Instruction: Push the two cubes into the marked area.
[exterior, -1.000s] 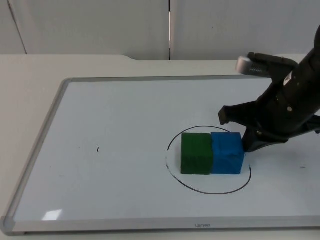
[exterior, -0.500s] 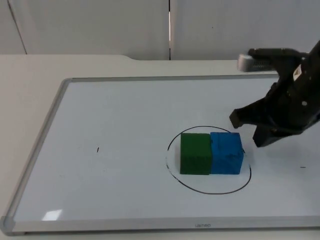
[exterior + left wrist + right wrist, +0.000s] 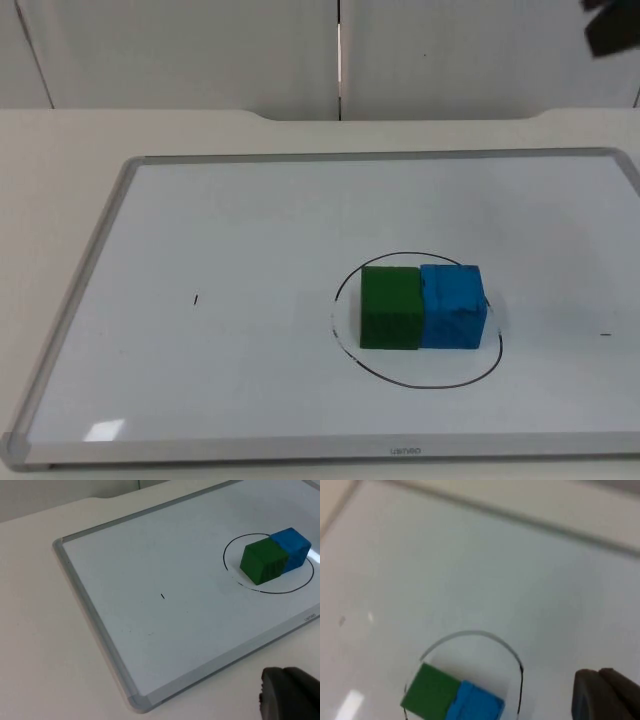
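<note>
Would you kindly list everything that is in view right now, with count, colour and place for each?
green cube: one, green, inside the drawn circle, touching the blue cube on its left side in the top view.
blue cube: one, blue, inside the circle, pressed against the green cube.
marked circle: one, thin black line drawn on the whiteboard, around both cubes.
whiteboard: one, white with a grey frame, lying flat on the table.
small black mark: one, on the whiteboard, well left of the circle.
table: one, off-white, under the whiteboard.
partition wall: grey, behind the table.
left end effector: black, above the table beside the whiteboard's near edge.
right end effector: black, raised above the whiteboard, away from the cubes.
</note>
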